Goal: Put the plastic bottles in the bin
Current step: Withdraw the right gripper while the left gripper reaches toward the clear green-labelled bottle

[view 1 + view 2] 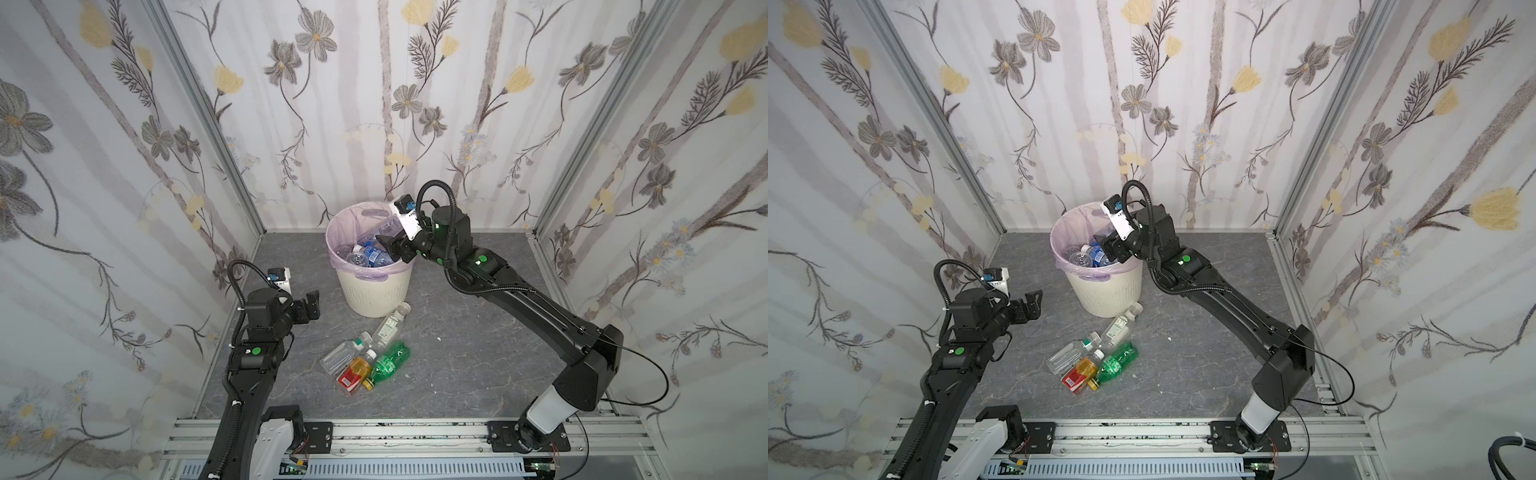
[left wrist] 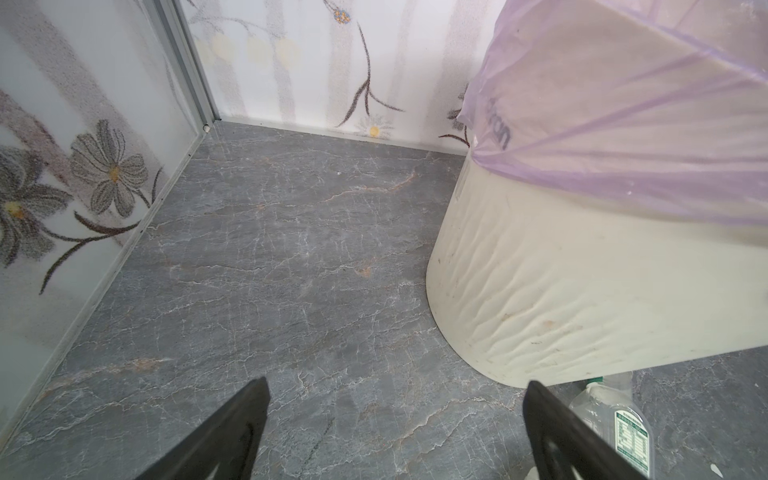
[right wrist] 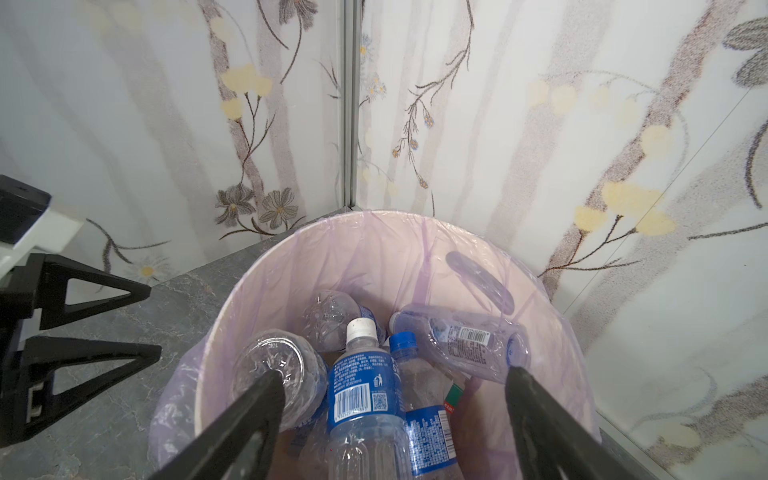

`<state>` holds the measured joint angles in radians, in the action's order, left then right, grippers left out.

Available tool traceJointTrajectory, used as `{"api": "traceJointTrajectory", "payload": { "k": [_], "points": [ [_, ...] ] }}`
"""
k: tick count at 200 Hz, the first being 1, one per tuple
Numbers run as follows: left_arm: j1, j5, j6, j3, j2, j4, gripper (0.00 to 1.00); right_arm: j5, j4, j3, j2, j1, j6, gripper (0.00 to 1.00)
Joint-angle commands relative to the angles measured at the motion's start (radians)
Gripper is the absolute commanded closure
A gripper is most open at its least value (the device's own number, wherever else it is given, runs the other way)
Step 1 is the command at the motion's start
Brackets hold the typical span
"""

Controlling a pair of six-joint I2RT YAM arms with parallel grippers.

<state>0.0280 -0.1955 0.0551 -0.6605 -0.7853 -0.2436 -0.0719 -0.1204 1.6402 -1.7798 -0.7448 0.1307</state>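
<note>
The cream bin [image 1: 370,291] [image 1: 1104,295] with its lilac liner stands at the back of the grey floor and holds several clear, blue-labelled bottles [image 1: 365,255]. My right gripper [image 1: 384,245] [image 1: 1102,245] [image 3: 395,376] hangs open over the bin's mouth; a blue-labelled bottle [image 3: 363,390] lies loose below its jaws. In front of the bin lie a clear green-labelled bottle [image 1: 388,326] [image 2: 623,428], a clear flat one [image 1: 343,353], an amber red-labelled one [image 1: 355,372] and a green one [image 1: 390,361]. Left of the bin, my left gripper [image 1: 311,305] [image 1: 1034,303] [image 2: 397,384] is open and empty above bare floor.
Flowered panels wall in the floor on three sides, with metal corner posts [image 1: 208,124]. An aluminium rail [image 1: 395,432] carrying both arm bases runs along the front edge. The bin wall [image 2: 582,291] stands close beside my left gripper.
</note>
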Motion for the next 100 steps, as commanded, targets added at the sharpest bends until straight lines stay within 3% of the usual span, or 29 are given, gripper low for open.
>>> {"api": "traceJointTrajectory", "payload": {
  "k": [1,39,100],
  "points": [
    [0.0,-0.035,-0.012,0.001,-0.001,0.02,0.04,0.009,0.08,-0.058,0.05,0.013,-0.027,0.16],
    [0.0,-0.124,-0.035,0.002,0.011,0.015,0.06,0.023,0.171,-0.255,0.176,0.073,-0.092,0.14],
    [-0.018,-0.214,-0.138,0.003,-0.003,-0.016,0.07,-0.063,0.325,-0.566,0.387,0.26,-0.296,0.13]
  ]
}}
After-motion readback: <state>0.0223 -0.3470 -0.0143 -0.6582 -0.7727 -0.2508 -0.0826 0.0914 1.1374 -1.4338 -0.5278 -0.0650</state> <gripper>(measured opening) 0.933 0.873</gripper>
